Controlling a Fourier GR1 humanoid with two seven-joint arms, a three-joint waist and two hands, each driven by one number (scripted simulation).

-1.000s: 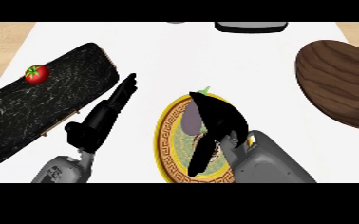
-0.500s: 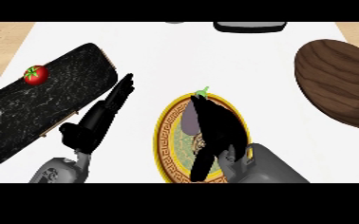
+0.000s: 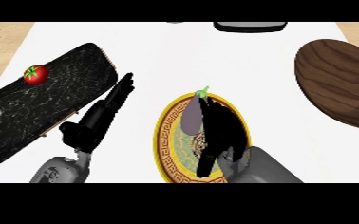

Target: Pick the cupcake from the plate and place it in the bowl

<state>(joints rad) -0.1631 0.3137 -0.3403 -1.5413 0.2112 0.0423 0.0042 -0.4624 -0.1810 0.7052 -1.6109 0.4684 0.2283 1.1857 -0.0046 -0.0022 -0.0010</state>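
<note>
A yellow-rimmed plate (image 3: 166, 144) lies on the white counter near the front. On it rests a grey-purple eggplant (image 3: 190, 117) with a green stem; no cupcake shows. My right hand (image 3: 223, 129) hovers over the plate's right half. Its fingers stretch straight along the eggplant's right side and cover part of it, and the thumb points toward the near edge. The brown wooden bowl (image 3: 329, 83) sits at the far right, apart from the hand. My left hand (image 3: 98, 119) rests open on the counter left of the plate, fingers pointing away.
A long black marbled board (image 3: 60, 95) lies diagonally at the left with a red tomato (image 3: 35, 73) on it. A dark object (image 3: 250, 26) sits at the counter's back edge. White counter lies between plate and bowl.
My right hand has shifted slightly right over the plate, uncovering more of the eggplant. The forearm has drawn lower. The left hand has not moved.
</note>
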